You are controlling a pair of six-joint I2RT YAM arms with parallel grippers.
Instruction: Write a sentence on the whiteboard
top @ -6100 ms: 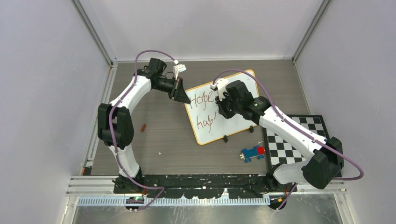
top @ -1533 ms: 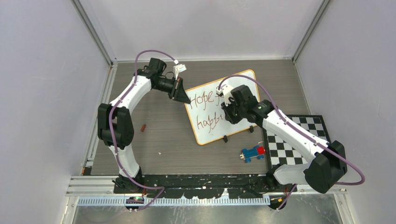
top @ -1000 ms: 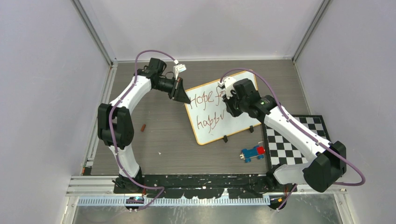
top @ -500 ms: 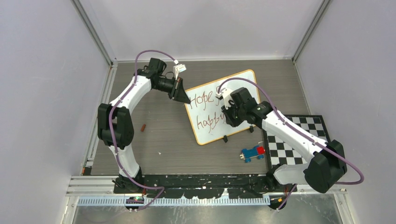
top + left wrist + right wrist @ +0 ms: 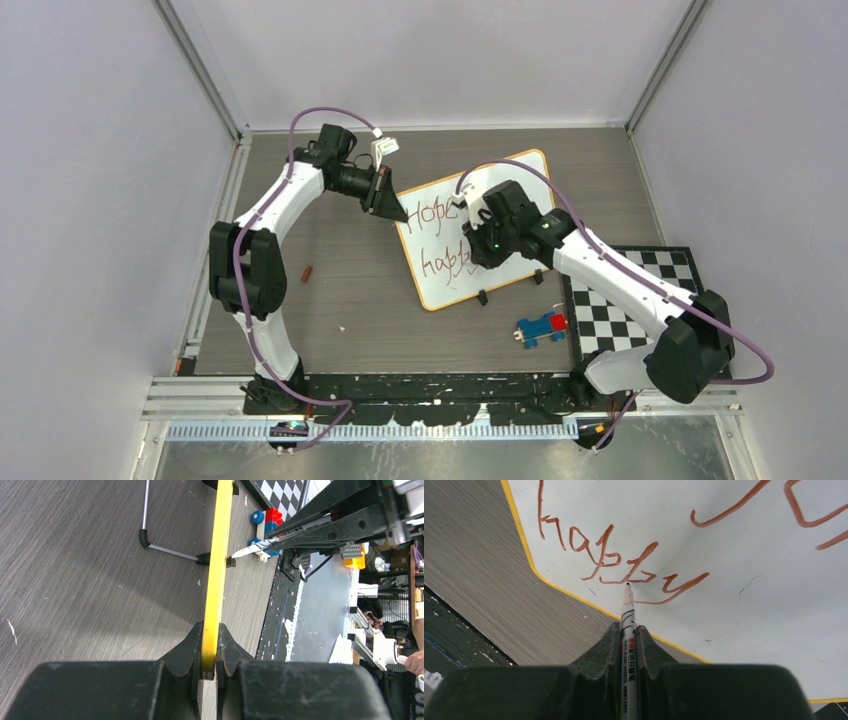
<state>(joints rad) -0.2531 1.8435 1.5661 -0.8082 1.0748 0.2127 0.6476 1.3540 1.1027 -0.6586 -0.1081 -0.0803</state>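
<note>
At the left edge of the whiteboard [image 5: 445, 285], the left gripper [image 5: 210, 650] clamps it steady for writing, while the right gripper [image 5: 628, 635] pinches a marker [image 5: 627, 605], tip at "happy" in the sentence [image 5: 624, 562], lower line.

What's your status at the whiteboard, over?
Left gripper shut on whiteboard rim. Right gripper shut on marker, tip at sentence, second line reads happy. Nothing blocking.
</note>
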